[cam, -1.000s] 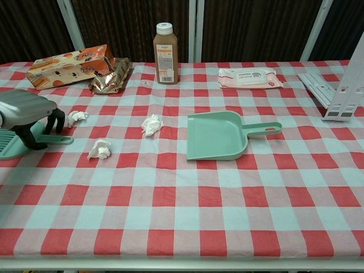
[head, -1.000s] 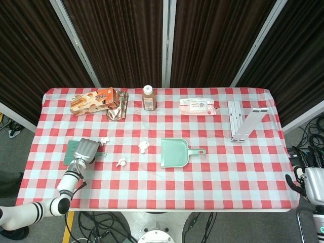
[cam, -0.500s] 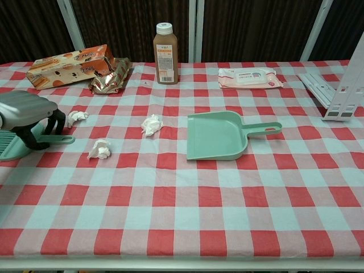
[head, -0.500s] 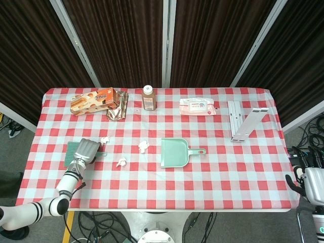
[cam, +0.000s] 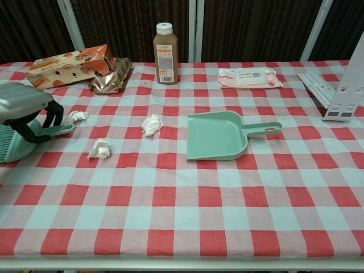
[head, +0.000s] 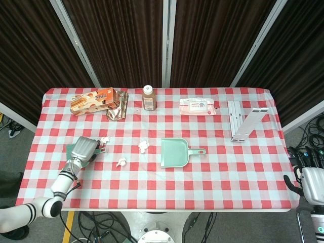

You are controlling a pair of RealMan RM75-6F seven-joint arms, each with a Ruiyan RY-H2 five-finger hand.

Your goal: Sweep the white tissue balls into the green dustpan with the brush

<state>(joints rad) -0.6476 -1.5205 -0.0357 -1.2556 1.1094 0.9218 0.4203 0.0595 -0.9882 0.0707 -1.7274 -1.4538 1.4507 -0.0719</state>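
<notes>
My left hand (head: 83, 148) grips the green brush (head: 100, 150) near the table's left edge; in the chest view the left hand (cam: 25, 105) holds the brush (cam: 14, 145) tilted, handle pointing right. Three white tissue balls lie nearby: one (head: 105, 139) just beyond the handle, one (head: 121, 162) nearer the front, one (head: 143, 146) toward the middle. They also show in the chest view: tissue ball (cam: 78, 115), tissue ball (cam: 100, 149), tissue ball (cam: 151, 124). The green dustpan (head: 174, 153) (cam: 216, 135) lies flat mid-table, handle to the right. My right hand (head: 313, 178) hangs off the table's right front corner, its fingers unclear.
Along the back stand an orange biscuit box (head: 91, 100), a crumpled foil wrapper (head: 117, 109), a brown bottle (head: 148, 97) and a pack of wet wipes (head: 197, 106). A white rack (head: 245, 120) lies at the right end.
My left hand has risen a little with the brush, lifting the handle off the cloth. Tissue balls, dustpan and right hand have not moved.
</notes>
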